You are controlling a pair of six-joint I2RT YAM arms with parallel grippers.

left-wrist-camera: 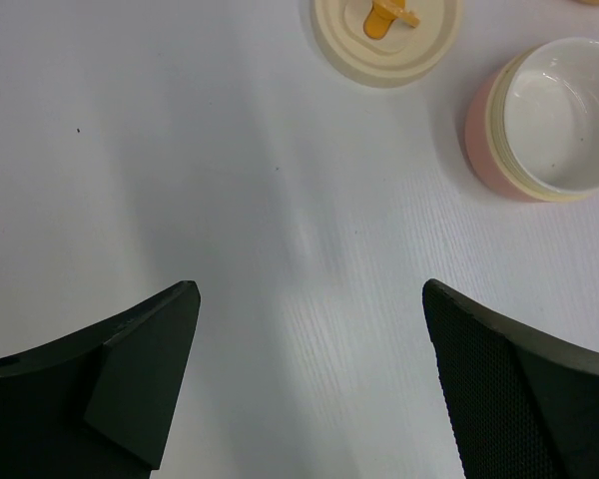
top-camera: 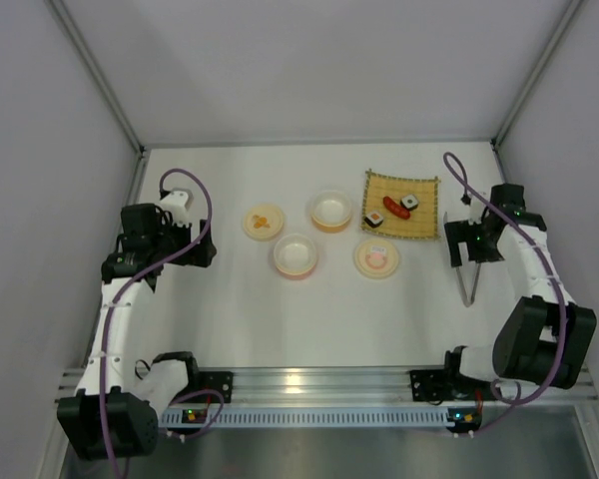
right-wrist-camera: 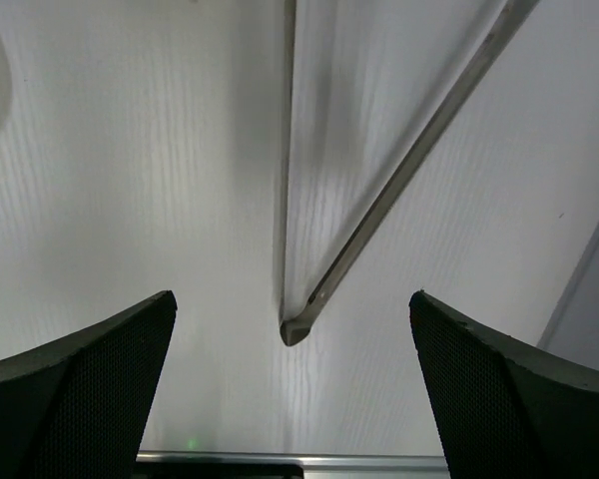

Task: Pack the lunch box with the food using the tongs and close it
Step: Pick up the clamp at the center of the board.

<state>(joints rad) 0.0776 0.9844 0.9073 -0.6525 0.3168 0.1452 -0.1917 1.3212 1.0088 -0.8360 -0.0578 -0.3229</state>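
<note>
The tongs (top-camera: 468, 282) lie flat on the white table at the right, hinge end toward me. My right gripper (top-camera: 460, 254) hovers open over them; in its wrist view the hinge of the tongs (right-wrist-camera: 295, 329) sits between the wide-apart fingers (right-wrist-camera: 292, 297), untouched. The food rests on a yellow mat (top-camera: 424, 225): a red sausage (top-camera: 397, 210) and two sushi rolls (top-camera: 374, 220) (top-camera: 409, 202). The lunch box is an orange-rimmed bowl (top-camera: 330, 210), a pink-rimmed bowl (top-camera: 295, 255) (left-wrist-camera: 554, 120) and two flat lids (top-camera: 264, 221) (top-camera: 376, 257). My left gripper (top-camera: 202, 249) (left-wrist-camera: 309, 294) is open and empty.
Grey enclosure walls close in the table on the left, right and back. An aluminium rail (top-camera: 309, 384) with both arm bases runs along the near edge. The orange-print lid (left-wrist-camera: 387, 35) lies just ahead of my left fingers.
</note>
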